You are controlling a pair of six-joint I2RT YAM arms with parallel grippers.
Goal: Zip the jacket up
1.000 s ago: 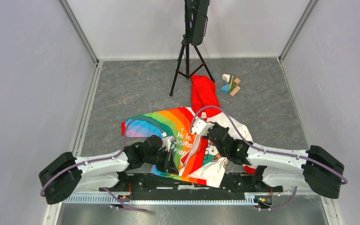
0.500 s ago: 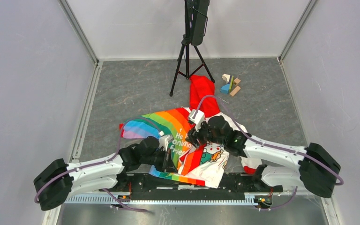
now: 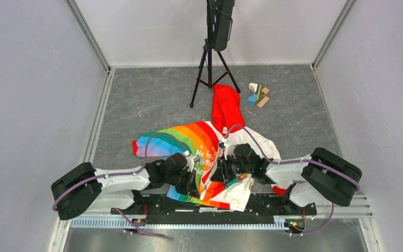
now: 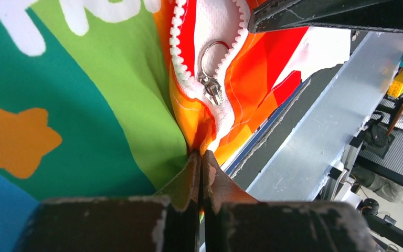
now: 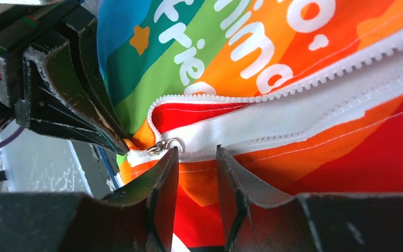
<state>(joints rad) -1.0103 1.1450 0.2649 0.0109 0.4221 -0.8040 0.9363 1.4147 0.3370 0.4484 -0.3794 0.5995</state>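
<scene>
The left gripper [image 4: 200, 155] has its jaws pressed together on the bottom hem of the jacket [image 3: 189, 140], pinching a fold where the green and orange stripes meet, just below the foot of the zipper. Above that pinch the metal zipper pull [image 4: 210, 83] lies on the white tape between the two rows of white teeth, its ring pointing away from the fingers. The right gripper [image 5: 195, 150] hovers over the same spot with its jaws a little apart, holding nothing; one fingertip sits just beside the pull and the white zipper tape runs across the gap. White lettering on the rainbow half reads in part "He lo" from the top camera, with "nima" and "Frie" legible from the right wrist; the rest is folded or cut off. The jacket lies spread on the grey table [image 3: 136, 105] at its near edge, between the two arms, rainbow half to the left, white cartoon half [image 3: 241, 185] to the right, red hood [image 3: 226, 107] pointing away toward a black tripod [image 3: 210, 68]. A few small coloured blocks [image 3: 257, 94] lie near the hood, apart from it.
</scene>
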